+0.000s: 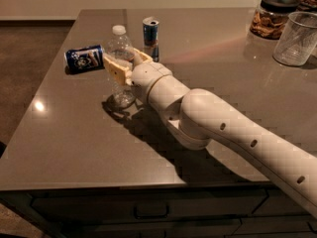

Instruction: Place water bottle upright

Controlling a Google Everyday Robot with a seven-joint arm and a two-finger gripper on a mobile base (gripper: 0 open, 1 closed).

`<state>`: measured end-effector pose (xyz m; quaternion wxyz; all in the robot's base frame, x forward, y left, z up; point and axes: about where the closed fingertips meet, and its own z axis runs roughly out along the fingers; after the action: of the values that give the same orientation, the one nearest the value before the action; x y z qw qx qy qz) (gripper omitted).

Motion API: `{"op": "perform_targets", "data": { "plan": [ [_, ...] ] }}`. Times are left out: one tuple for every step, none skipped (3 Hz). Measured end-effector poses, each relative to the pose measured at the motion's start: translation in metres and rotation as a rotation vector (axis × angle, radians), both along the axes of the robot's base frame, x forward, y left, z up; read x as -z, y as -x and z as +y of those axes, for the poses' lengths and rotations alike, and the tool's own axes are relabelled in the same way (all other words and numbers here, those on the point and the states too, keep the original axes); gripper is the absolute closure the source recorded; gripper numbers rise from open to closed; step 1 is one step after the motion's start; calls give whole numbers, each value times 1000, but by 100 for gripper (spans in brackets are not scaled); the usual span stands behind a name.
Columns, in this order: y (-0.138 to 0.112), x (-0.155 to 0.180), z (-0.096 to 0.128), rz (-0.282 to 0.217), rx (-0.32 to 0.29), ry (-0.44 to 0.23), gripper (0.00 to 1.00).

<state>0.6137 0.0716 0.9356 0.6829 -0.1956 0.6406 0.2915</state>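
Note:
The water bottle [120, 47], clear ribbed plastic with a white cap, stands upright with its base on the brown table [74, 138], left of centre. My gripper [128, 66] reaches in from the right. Its tan fingers [116, 70] are opening around the bottle's middle, one on the near side and one on the far side. The bottle's middle is hidden behind the fingers.
A blue soda can [84, 58] lies on its side just left of the bottle. A slim blue-and-silver can [150, 32] stands right behind it. A lidded jar [273, 15] and a clear plastic cup [297, 37] stand at the back right. The table's left edge is near.

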Motion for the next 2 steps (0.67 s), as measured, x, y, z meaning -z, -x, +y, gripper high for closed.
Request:
{"op": "perform_targets", "data": {
  "plan": [
    [0,0,0,0,0,0,5],
    [9,8,-11,52,8,28,0]
  ]
}}
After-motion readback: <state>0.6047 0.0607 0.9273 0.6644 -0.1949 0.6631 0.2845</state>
